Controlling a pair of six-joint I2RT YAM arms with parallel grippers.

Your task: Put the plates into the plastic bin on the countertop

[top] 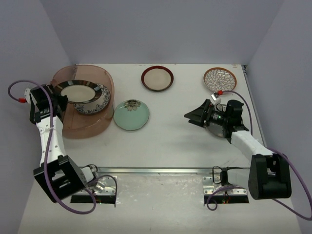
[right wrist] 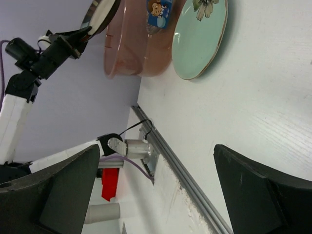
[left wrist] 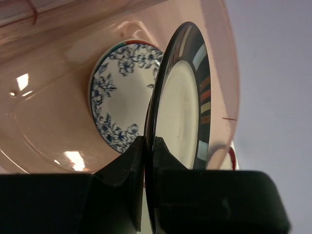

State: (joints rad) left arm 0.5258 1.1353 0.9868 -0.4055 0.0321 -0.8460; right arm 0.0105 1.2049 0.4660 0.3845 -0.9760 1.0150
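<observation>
My left gripper (top: 60,93) (left wrist: 150,146) is shut on the near rim of the black-rimmed cream plate (top: 78,91) (left wrist: 183,107) and holds it tilted over the pinkish plastic bin (top: 85,124) (left wrist: 44,122). A blue-white floral plate (top: 100,106) (left wrist: 117,102) lies in the bin, with a red-and-teal edge (left wrist: 127,44) showing behind it. The mint green plate (top: 131,114) (right wrist: 200,39), the brown-rimmed cream plate (top: 157,78) and the brown-white petal plate (top: 220,79) lie on the countertop (top: 170,141). My right gripper (top: 194,116) (right wrist: 156,156) is open and empty above the counter, right of the mint plate.
A grey round edge (top: 214,131) shows under my right arm, mostly hidden. A metal rail (top: 156,170) (right wrist: 180,165) runs along the near edge between the arm bases. Pale lilac walls enclose the counter. The bin also shows in the right wrist view (right wrist: 131,48).
</observation>
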